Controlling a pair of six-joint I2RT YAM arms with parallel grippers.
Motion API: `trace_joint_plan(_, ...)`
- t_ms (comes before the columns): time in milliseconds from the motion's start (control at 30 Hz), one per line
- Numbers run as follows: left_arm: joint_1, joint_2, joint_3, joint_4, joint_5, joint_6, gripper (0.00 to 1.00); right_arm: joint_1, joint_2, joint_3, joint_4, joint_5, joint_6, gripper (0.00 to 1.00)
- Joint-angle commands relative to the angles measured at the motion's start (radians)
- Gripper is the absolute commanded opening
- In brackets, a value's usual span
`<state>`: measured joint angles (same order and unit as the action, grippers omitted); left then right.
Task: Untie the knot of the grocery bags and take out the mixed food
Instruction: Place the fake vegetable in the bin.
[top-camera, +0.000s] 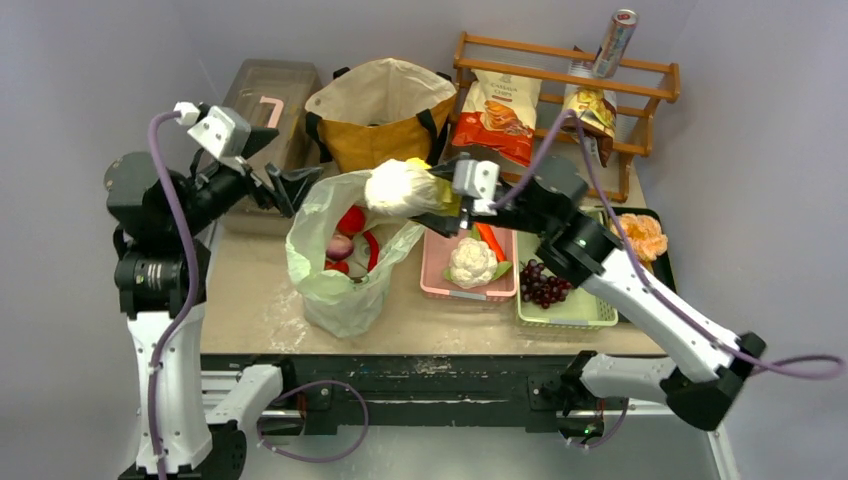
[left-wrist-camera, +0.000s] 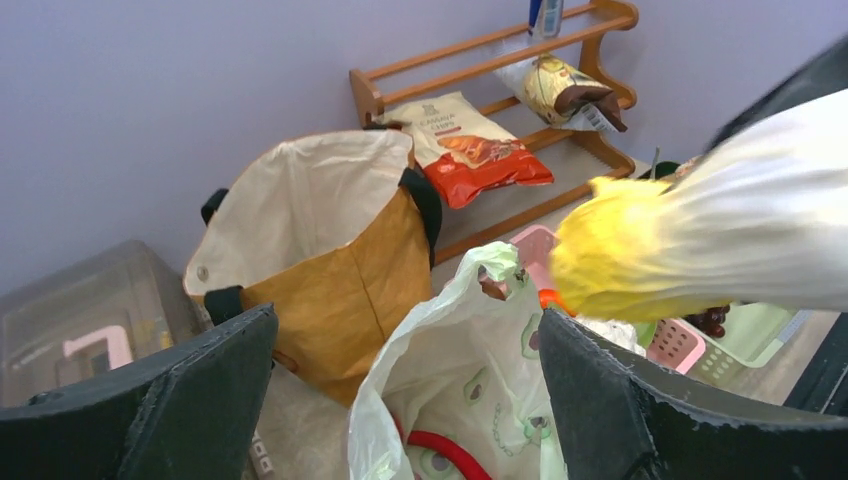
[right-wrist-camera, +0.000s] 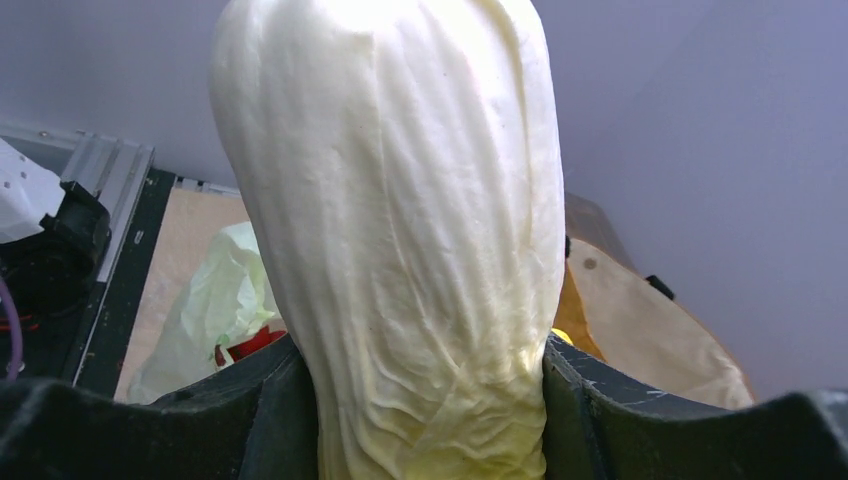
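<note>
**Your right gripper has the cabbage, up over the open bag**

Your right gripper (top-camera: 437, 203) is clamped on the cabbage (top-camera: 400, 187). In the right wrist view, one black finger (right-wrist-camera: 250, 415) presses on each side of its yellow-white leaves. The cabbage hangs in the air, just above the back edge of the pale-green plastic bag (top-camera: 340, 290).

Your left gripper (top-camera: 290, 186) has its fingers spread wide and holds nothing. It sits just beside the left edge of the bag's mouth.

The bag stands on the table (top-camera: 250, 300) with its mouth wide open. Inside you can see a red fruit (top-camera: 350, 220), a purple onion (top-camera: 338, 247) and a red chilli (top-camera: 372, 250).

The brown tote (top-camera: 385, 140) stands open behind the bag. To the right of the bag, a pink basket (top-camera: 437, 280) holds a cauliflower (top-camera: 470, 262) and a carrot (top-camera: 490, 240). Next to it, dark grapes (top-camera: 543, 283) lie in a green basket (top-camera: 585, 312).
</note>
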<state>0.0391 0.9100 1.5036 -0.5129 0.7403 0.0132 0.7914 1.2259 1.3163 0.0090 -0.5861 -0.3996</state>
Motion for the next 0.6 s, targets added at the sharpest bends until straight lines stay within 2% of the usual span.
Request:
trace_joint_plan(0, 0.008, 0.087, -0.031, -0.024, -0.023, -0.068, 0.98, -0.005, -0.098, 0.008, -0.148, 0.227, -0.01, 0.39)
trace_joint_plan(100, 0.005, 0.116, -0.079, -0.047, -0.051, -0.04, 0.97, -0.056, -0.119, 0.071, -0.323, 0.318, 0.105, 0.39)
trace_joint_plan(200, -0.017, 0.148, -0.109, -0.106, -0.112, 0.063, 0.96, -0.084, -0.144, 0.053, -0.454, 0.447, 0.245, 0.34)
trace_joint_plan(300, -0.019, 0.161, -0.139, -0.116, -0.152, 0.077, 0.96, -0.181, -0.134, 0.023, -0.562, 0.488, 0.399, 0.33)
trace_joint_plan(467, -0.022, 0.145, -0.16, -0.085, -0.133, 0.056, 0.96, -0.259, -0.073, -0.041, -0.571, 0.413, 0.596, 0.35)
trace_joint_plan(567, -0.021, 0.136, -0.156, -0.11, -0.134, 0.075, 0.95, -0.273, 0.005, -0.066, -0.544, 0.36, 0.658, 0.35)
